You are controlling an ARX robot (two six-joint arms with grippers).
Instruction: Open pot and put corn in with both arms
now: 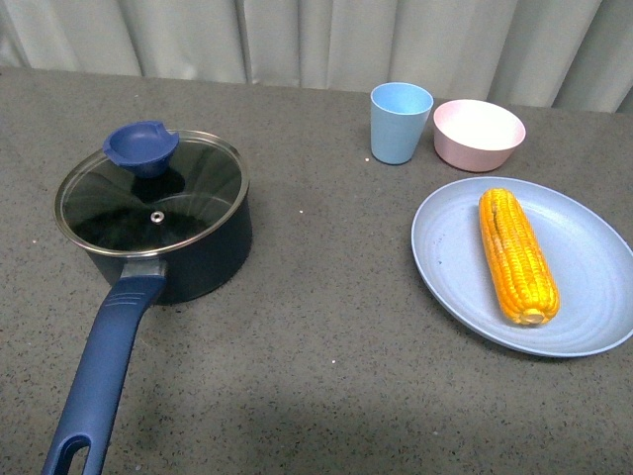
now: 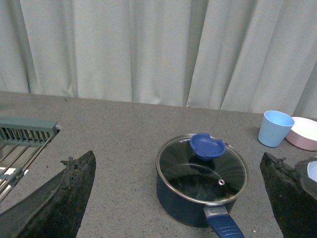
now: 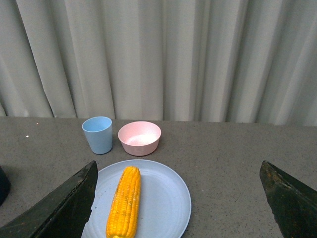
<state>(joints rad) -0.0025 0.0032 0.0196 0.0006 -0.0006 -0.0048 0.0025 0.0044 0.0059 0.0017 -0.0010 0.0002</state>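
The dark navy pot [image 1: 188,262] stands at the left of the table with its glass lid [image 1: 150,193] on; the lid has a blue knob [image 1: 142,146]. The long blue handle [image 1: 99,381] points toward the front edge. The corn [image 1: 516,255] lies on a pale blue plate [image 1: 584,297] at the right. Neither arm shows in the front view. My left gripper [image 2: 178,198] is open and empty, above and short of the pot [image 2: 183,206]. My right gripper [image 3: 178,203] is open and empty, back from the corn [image 3: 125,202] on its plate [image 3: 163,198].
A pale blue cup [image 1: 401,122] and a pink bowl [image 1: 479,134] stand behind the plate. A grey rack [image 2: 22,136] shows in the left wrist view, off to one side of the pot. Pale curtains hang behind the table.
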